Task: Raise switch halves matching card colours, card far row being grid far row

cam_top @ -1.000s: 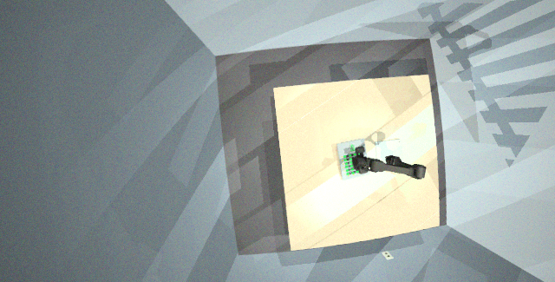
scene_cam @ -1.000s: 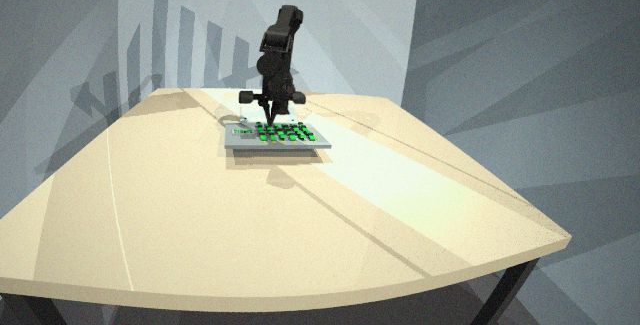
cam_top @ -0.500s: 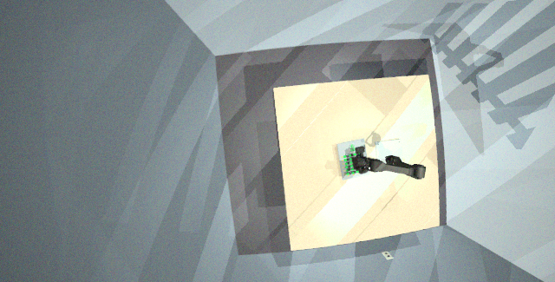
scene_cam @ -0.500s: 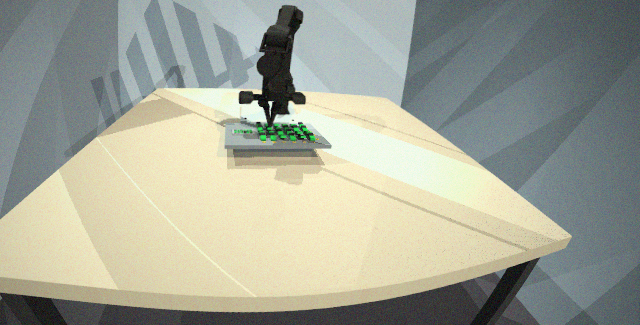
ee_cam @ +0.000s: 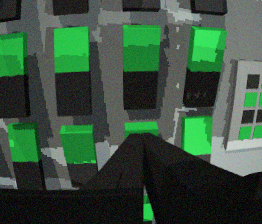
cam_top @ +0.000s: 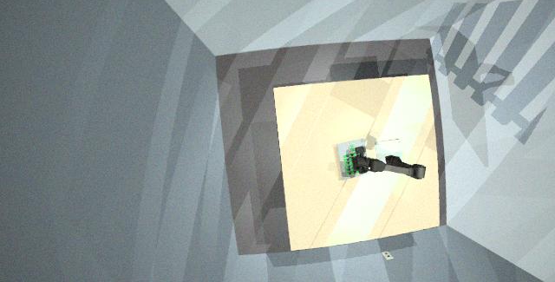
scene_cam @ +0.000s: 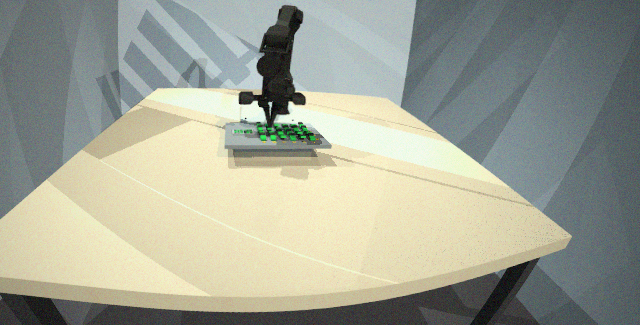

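Note:
The grey panel [cam_top: 342,149] [scene_cam: 235,146] [ee_cam: 249,35] carries rows of green and dark switches. My gripper [scene_cam: 270,125] [ee_cam: 139,143] is shut with nothing between its fingers, tips low over the panel. In the wrist view they cover most of a switch [ee_cam: 141,128], second from right in the nearer visible row; whether they touch it I cannot tell. Its right neighbour [ee_cam: 197,135] shows green. The row beyond has switches with green far halves [ee_cam: 72,50] and dark near halves. The card [scene_cam: 243,131] [ee_cam: 233,107] is cut off at the wrist view's right edge.
The table [cam_top: 312,213] [scene_cam: 200,225] bears the panel. A pale, thin-edged square [cam_top: 388,147] lies beside the arm [cam_top: 401,168] [scene_cam: 280,60]. Raised switches surround the fingertips, and striped shadows and bright bands cross the scene.

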